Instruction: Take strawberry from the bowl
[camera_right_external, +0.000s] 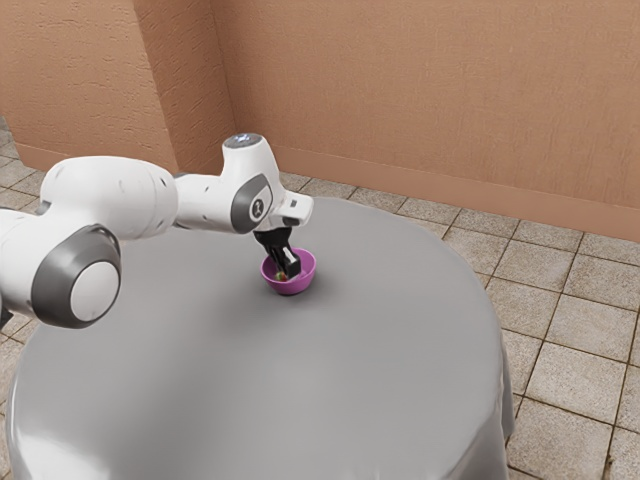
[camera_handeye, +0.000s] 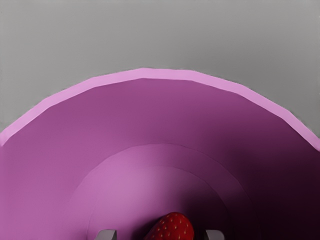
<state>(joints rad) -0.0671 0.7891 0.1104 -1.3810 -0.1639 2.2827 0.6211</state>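
Pincer (camera_right_external: 288, 270) points down into the pink bowl (camera_right_external: 291, 287), and it is open: in the wrist view its two grey fingertips (camera_handeye: 214, 235) stand on opposite sides of the strawberry (camera_handeye: 173, 229), with a gap at each side, so nothing is gripped. That spacing looks deliberate, the fruit lying between them so that a simple closing should pinch it from both sides. The strawberry rests low in the bowl, down by its floor, which is probably why the hand reaches so far past the rim. Any lift calls for a firm hold first, since a smooth, tapered berry could slip free, and a careless sideways move might push the bowl's wall. The bowl sits upright on the round table (camera_right_external: 300, 380), its wide mouth leaving a way in from above. Behind the hand, the white arm (camera_right_external: 110, 195) comes in from the exterior view's left, bent so the wrist can hang over the bowl. A small round emblem (camera_right_external: 258, 209) marks the arm's grey cap, too small to read; the bowl bears no visible label.
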